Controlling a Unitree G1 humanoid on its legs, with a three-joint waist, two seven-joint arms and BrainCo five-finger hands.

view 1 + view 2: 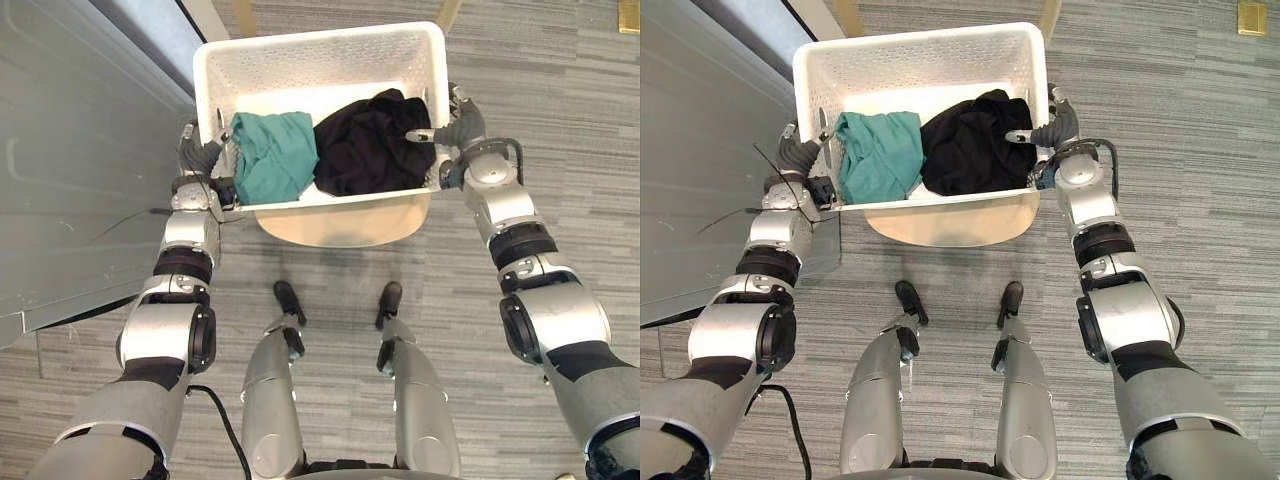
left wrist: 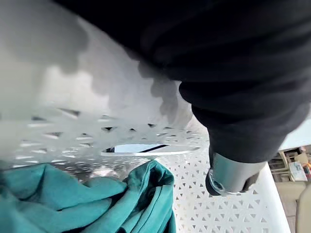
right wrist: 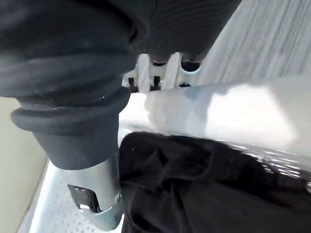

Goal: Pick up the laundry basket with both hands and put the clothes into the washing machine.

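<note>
White perforated plastic, so I expect the laundry basket (image 1: pixel 320 60) to feel stiff and light. The teal garment (image 1: pixel 272 155) and black garment (image 1: pixel 370 145) lying inside it are soft and add little weight. My left hand (image 1: pixel 200 155) is open at the basket's left rim and my right hand (image 1: pixel 462 125) at its right rim, thumbs inside. I judge that the soundest place for a hold.

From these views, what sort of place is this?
Probably an office or lab floor staged for laundry: grey striped carpet, a white laundry basket holding a teal garment and a black garment, and a grey panel alongside.
</note>
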